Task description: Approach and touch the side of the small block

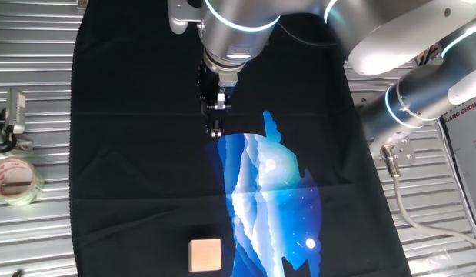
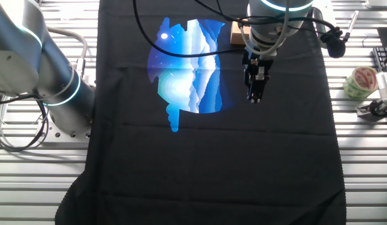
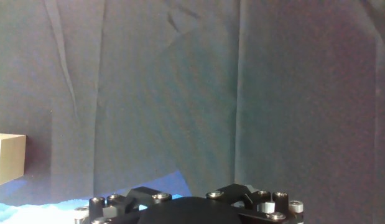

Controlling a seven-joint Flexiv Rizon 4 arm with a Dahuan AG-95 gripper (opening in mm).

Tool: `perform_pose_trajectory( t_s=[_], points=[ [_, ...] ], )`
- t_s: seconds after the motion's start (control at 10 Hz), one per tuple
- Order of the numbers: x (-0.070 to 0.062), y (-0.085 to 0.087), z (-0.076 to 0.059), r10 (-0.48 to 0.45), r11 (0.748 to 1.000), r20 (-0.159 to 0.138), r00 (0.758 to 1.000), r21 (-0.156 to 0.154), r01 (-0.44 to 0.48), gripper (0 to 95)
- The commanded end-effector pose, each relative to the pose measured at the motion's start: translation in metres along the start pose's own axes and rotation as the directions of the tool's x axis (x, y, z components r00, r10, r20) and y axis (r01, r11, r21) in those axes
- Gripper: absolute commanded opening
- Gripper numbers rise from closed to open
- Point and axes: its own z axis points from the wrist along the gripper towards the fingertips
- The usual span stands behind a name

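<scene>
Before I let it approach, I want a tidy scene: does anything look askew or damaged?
Nothing damaged. The black cloth shows creases, and the small block sits squarely on it, well apart from the gripper.

Ribbed metal table (image 1: pixel 38 246), black cloth (image 1: pixel 138 154) with blue print (image 1: pixel 268 192)

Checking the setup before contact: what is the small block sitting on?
The small block rests on a black cloth, just beside its blue printed picture. What lies beneath the cloth under the block is covered.
</scene>
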Motion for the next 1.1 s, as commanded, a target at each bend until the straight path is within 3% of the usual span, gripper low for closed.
perform_pose_trajectory(
  t_s=[0.1,0.2,1.1],
  points=[
    [0.0001,0.0001,0.0001,0.0,1.0,0.0,1.0,0.0,0.0,95.0],
    [0.0001,0.0001,0.0001,0.054,0.997,0.139,0.989,0.038,-0.06,0.0],
    [0.0001,0.0001,0.0001,0.056,0.997,0.139,0.989,0.041,-0.062,0.0]
  ],
)
